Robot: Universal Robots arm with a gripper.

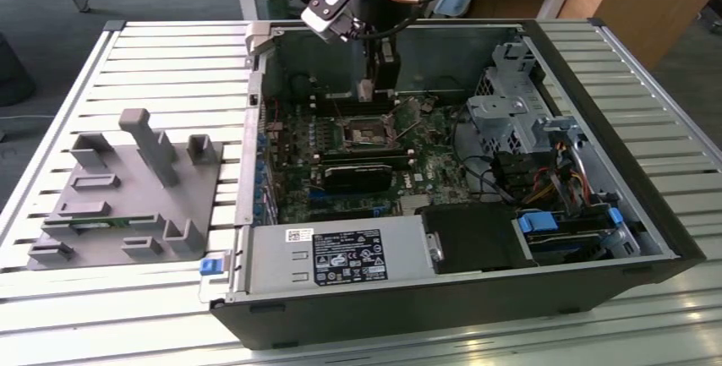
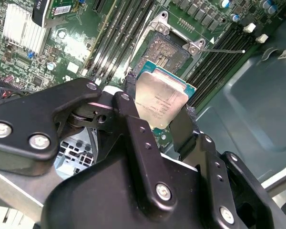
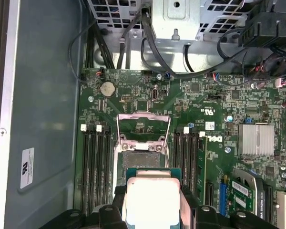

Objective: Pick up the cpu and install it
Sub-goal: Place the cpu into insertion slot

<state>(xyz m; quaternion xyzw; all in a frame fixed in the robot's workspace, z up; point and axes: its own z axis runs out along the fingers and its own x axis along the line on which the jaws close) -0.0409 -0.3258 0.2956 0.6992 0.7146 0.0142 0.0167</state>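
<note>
The cpu (image 2: 160,98), a small square chip with a silvery top and teal-green rim, is clamped between my black fingers (image 2: 127,106). My gripper (image 2: 157,113) is shut on it, as the first wrist view also shows with the cpu (image 3: 150,199) edge-held in the gripper (image 3: 151,206). The chip hangs a little above the motherboard, just short of the open socket (image 3: 142,160), whose metal load plate (image 3: 144,125) is flipped up. In the exterior view my gripper (image 1: 376,89) reaches down into the computer case, above the socket (image 1: 367,133).
The open case (image 1: 564,62) lies on a slatted table. Memory slots (image 3: 95,157) flank the socket on both sides. Cables (image 3: 148,43) and a drive cage (image 1: 508,108) are close by. A power supply (image 1: 333,256) fills the near side. A grey fixture (image 1: 124,197) stands at the exterior view's left.
</note>
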